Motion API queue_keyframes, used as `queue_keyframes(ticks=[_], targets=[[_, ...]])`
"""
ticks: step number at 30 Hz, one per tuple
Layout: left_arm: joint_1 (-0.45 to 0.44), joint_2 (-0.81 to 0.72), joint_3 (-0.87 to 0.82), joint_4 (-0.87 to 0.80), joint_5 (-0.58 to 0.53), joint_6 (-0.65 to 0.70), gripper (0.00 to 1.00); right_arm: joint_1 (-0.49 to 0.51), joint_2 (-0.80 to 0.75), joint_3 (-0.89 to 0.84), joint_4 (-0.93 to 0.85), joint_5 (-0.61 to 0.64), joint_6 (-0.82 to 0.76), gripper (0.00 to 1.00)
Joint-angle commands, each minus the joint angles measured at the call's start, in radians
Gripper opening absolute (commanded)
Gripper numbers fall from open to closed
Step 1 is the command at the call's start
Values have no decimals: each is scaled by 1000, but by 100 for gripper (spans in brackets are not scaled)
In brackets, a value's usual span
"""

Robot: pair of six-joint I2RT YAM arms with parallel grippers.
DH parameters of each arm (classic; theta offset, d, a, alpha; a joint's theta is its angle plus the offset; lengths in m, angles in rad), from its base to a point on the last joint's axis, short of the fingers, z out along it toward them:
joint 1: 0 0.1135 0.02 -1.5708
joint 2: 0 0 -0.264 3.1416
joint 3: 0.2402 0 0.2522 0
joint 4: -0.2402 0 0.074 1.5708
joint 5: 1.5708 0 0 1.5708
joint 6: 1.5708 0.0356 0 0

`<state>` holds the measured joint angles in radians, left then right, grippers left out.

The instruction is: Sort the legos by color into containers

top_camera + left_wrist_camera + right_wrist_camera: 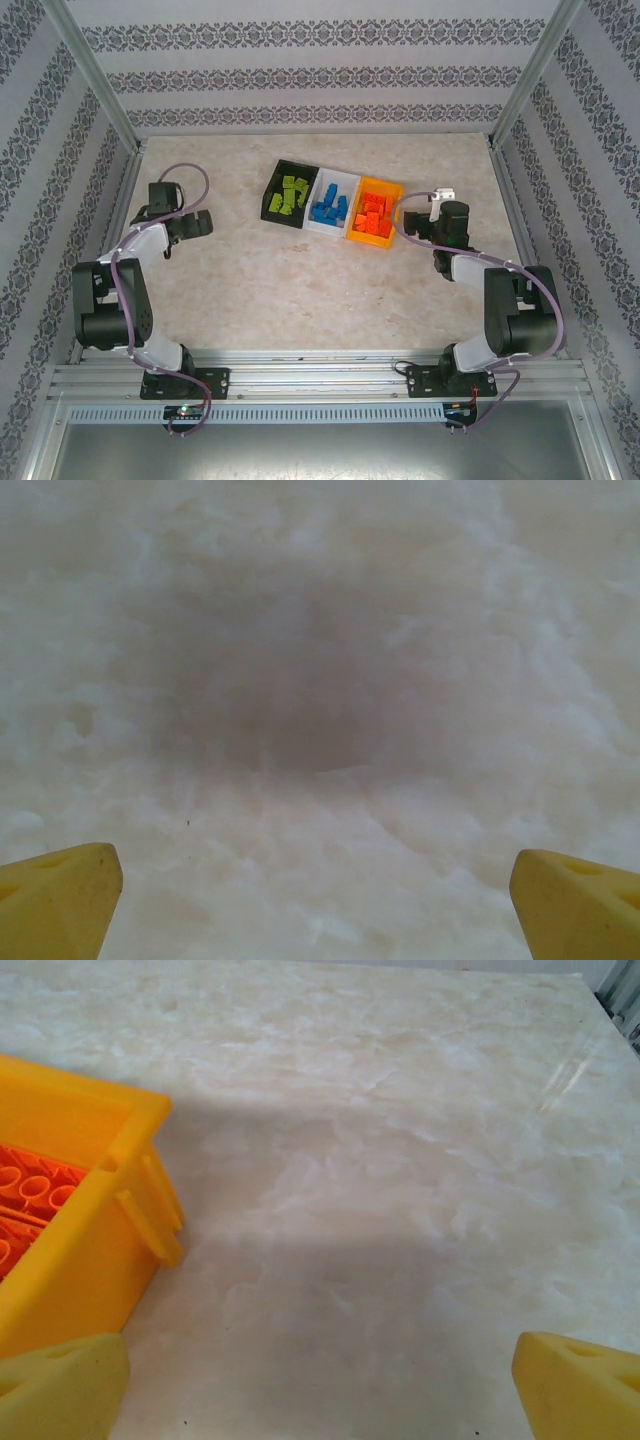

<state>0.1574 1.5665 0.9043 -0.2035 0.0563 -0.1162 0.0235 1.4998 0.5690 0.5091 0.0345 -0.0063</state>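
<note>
Sorting appearing complete: green legos (289, 196) lying in black bin (268, 203), blue legos (329, 207) in white bin (323, 182), orange-red legos (372, 219) in orange-yellow bin (383, 184), upper centre of top view. Left gripper (320, 880) and right gripper (320, 1370) both hanging over table (300, 290), fingers apart, gripping nothing

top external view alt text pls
Three joined bins sit on the table: black bin with green legos, white bin with blue legos, orange-yellow bin with orange-red legos. Left claw and right claw are open, one each side.
</note>
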Motion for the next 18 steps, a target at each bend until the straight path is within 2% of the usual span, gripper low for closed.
queue_keyframes(ticks=[1, 4, 7, 11, 15, 18], targets=[[-9, 28, -66, 249, 65, -4, 100, -2, -1, -1, 38, -27, 14, 98], [-10, 31, -160, 455, 104, -33, 100, -2, -1, -1, 37, -27, 13, 98], [-38, 31, -262, 684, 126, 29, 100, -2, -1, 0, 37, -26, 14, 98], [-62, 7, -309, 748, 133, 65, 100, -2, 5, 10, 22, -25, 14, 98], [-78, -20, -424, 939, 162, 96, 100, -2, 5, 11, 20, -25, 13, 98], [-81, -26, -464, 1007, 151, 95, 100, 0, 5, 11, 20, -25, 12, 98]])
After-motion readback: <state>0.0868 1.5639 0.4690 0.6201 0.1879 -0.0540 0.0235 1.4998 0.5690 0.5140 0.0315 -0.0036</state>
